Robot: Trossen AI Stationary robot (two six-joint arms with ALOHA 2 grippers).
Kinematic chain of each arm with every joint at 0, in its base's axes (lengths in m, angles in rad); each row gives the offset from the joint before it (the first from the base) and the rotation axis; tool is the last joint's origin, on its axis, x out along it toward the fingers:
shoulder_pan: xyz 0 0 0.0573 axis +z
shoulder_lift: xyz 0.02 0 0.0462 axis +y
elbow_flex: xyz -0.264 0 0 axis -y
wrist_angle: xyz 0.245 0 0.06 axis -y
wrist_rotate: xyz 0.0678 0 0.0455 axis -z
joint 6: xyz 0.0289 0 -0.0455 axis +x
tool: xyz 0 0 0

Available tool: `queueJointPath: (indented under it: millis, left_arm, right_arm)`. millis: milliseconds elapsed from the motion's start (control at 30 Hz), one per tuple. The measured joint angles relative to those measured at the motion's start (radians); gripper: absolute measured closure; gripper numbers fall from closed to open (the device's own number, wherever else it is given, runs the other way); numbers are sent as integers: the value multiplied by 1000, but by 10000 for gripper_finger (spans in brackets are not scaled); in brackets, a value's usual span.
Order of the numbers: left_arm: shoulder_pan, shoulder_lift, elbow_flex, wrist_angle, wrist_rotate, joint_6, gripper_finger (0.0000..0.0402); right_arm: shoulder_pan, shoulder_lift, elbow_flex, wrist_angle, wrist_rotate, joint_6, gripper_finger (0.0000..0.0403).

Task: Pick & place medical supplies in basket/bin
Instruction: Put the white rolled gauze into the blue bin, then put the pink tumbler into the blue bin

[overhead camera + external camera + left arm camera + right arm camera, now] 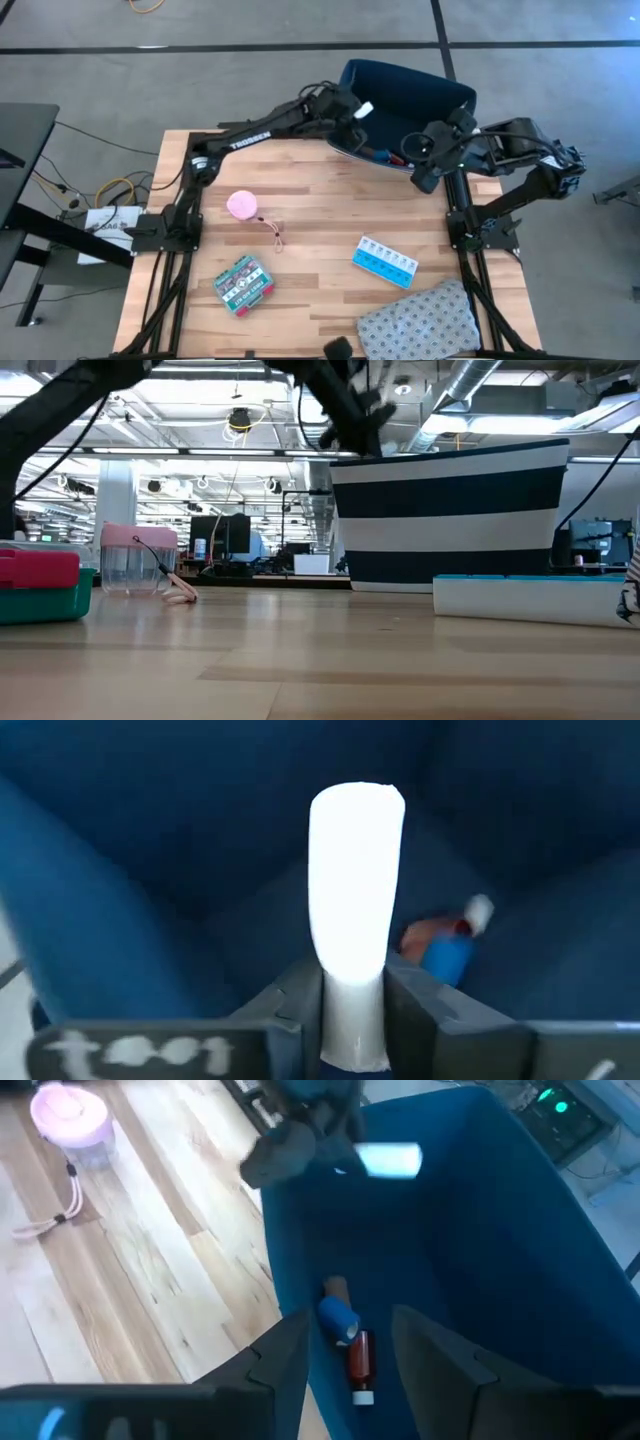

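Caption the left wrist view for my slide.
Left gripper holds a white plastic bar above the dark navy plastic tub.

arms: dark, jointed | left arm (pixel 262 132): white "TROSSEN" lettering

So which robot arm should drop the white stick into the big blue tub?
The left one. Its gripper already holds the white bar right over the blue tub, so it probably only needs to let go. The right gripper is empty at the tub's edge.
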Motion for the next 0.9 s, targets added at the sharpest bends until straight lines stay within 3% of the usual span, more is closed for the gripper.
queueJointPath:
  millis: [167,433,600,733,900]
  left_arm:
    - [18,58,-4,18,6,104,289]
    - [22,68,-1,48,31,135,239]
    - [24,68,4,-23,29,96,233]
    - [11,64,88,-80,31,96,238]
    - [-28,-47,92,-79,7,101,244]
  right_arm:
    - [0,5,1,-1,-1,-3,269]
    - [0,30,2,-1,-1,-5,266]
    - [0,52,2,0,-2,-6,268]
    - [0,66,2,-1,-2,-24,267]
    - [-6,88,2,-1,-1,-89,267]
